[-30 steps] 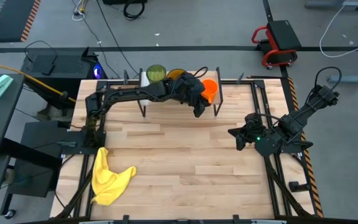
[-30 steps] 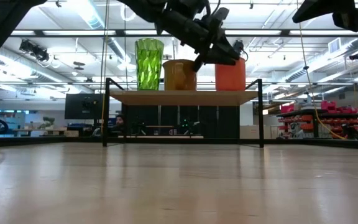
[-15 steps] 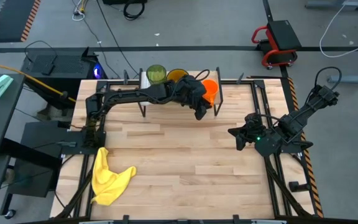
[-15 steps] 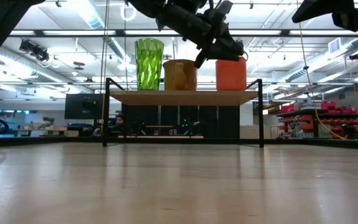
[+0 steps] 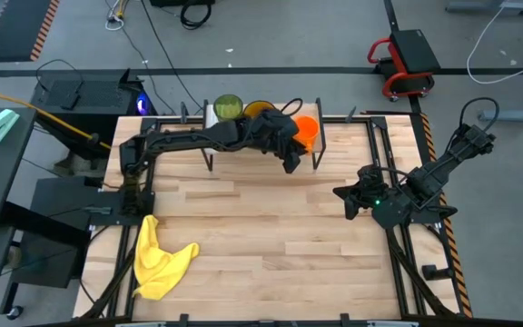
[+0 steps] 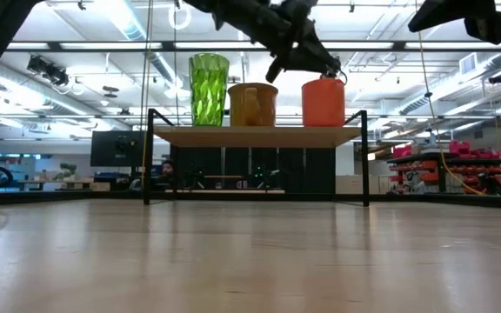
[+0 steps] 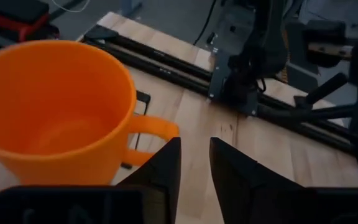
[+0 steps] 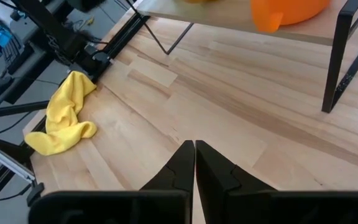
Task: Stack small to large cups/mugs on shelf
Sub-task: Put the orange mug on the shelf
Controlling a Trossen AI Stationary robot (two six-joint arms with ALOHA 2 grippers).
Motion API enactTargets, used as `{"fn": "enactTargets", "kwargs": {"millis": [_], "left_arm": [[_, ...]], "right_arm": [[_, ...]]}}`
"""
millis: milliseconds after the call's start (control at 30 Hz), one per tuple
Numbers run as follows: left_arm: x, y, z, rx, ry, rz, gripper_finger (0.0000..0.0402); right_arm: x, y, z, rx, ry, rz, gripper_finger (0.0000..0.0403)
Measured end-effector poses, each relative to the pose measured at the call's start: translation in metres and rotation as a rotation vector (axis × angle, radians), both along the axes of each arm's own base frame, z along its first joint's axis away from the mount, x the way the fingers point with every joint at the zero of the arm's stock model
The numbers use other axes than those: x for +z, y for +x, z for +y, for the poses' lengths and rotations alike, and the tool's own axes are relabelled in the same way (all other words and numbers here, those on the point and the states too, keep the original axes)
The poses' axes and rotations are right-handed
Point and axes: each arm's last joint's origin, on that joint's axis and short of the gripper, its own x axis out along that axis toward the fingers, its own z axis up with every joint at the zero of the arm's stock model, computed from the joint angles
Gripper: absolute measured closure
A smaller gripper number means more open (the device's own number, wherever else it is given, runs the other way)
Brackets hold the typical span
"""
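Three cups stand upright in a row on the shelf at the table's far edge: a green tumbler, an amber mug and an orange mug. My left gripper hovers by the orange mug, above its rim, pointing toward the table's near right. Its fingers stand slightly open with nothing between them; the mug's handle sits just beside one fingertip. My right gripper is shut, with nothing in it, over the table's right side.
A crumpled yellow cloth lies at the near left of the slatted tabletop. The shelf's thin black legs stand on the table. Black rails run along the table's sides. Bare wood stretches in front of the shelf.
My left gripper has risen from the orange mug's upper edge to above its rim. The three cups stay in place on the shelf.
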Motion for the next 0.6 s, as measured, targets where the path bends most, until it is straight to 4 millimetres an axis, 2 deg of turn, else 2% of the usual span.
{"fn": "enactTargets", "kwargs": {"millis": [200, 333, 600], "left_arm": [[0.018, -0.013, -0.009, 0.003, 0.006, 0.004, 0.0311], [0.032, -0.023, -0.024, -0.01, -0.005, 0.021, 0.0314], [0.049, -0.049, -0.055, 0.054, 0.013, 0.133, 0.0332]], "right_arm": [[0.0, 0.0, -0.001, -0.009, -0.02, -0.005, 0.0381], [0.001, 0.002, -0.004, -0.032, -0.039, -0.011, 0.0381], [0.0, 0.013, -0.027, -0.106, -0.079, 0.051, 0.0381]]}}
